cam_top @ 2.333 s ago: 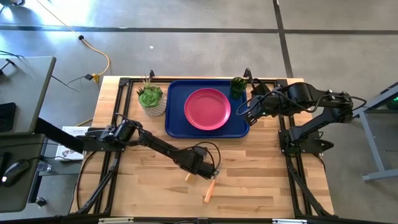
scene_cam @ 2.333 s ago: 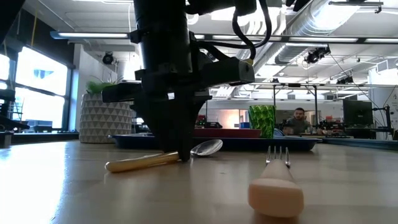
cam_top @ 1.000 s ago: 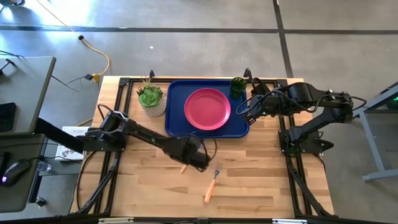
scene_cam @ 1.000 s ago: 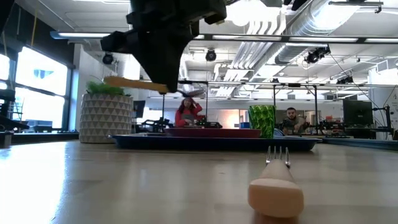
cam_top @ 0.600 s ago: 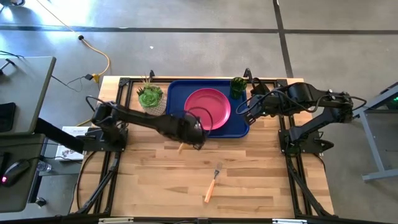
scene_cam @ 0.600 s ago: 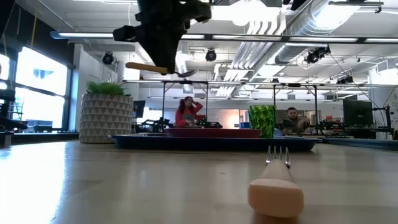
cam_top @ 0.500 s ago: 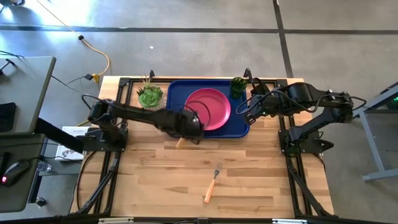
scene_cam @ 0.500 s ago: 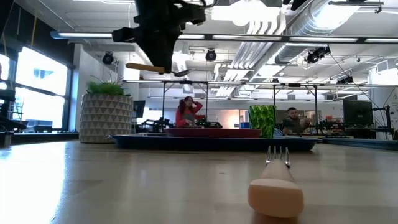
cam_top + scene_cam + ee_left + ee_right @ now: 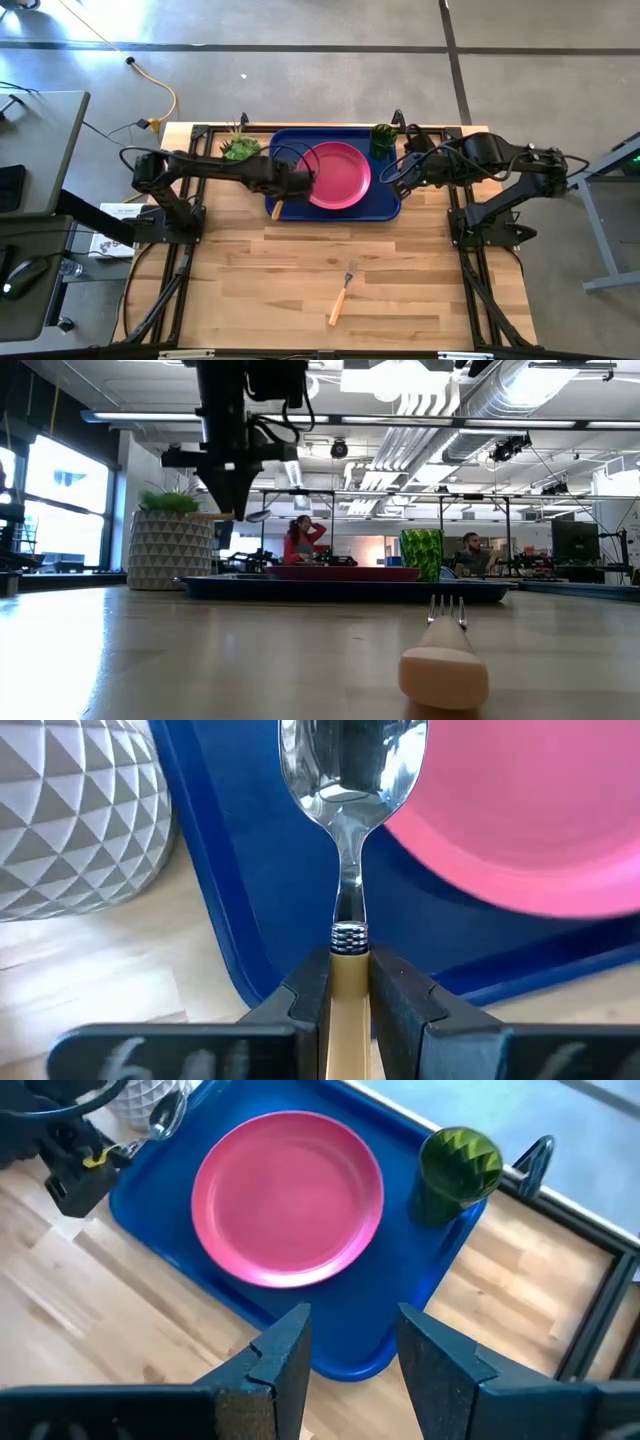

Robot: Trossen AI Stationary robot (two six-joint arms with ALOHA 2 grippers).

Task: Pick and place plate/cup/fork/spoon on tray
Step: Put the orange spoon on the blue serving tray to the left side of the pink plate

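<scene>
My left gripper (image 9: 292,186) hangs over the near left part of the dark blue tray (image 9: 386,203), shut on the tan-handled spoon (image 9: 350,840). The spoon's silver bowl (image 9: 258,515) is high above the tray. The pink-red plate (image 9: 337,175) lies in the middle of the tray. The green cup (image 9: 383,137) stands at the tray's far right corner. The fork (image 9: 342,295) lies on the bare wood near the table's front, tines toward the tray. My right gripper (image 9: 350,1350) is open, above the tray's right edge. My left gripper pinches the spoon's tan handle (image 9: 348,975) between its two fingers (image 9: 305,995), just behind the ribbed metal collar at the neck. The fingers come from above, slanting down. The spoon is lifted clear and about level; its bowl reaches over the tray, its handle end (image 9: 277,210) points at the near edge.
A white patterned pot with a green succulent (image 9: 240,150) stands just left of the tray, close to my left arm. Black frame rails run along the table's left and right sides. People sit in the room beyond the table in the low view.
My left gripper has carried the spoon from the middle of the bare wood toward the table's far edge and a little left, to over the tray's near left part. The spoon has been lifted and stayed roughly level.
</scene>
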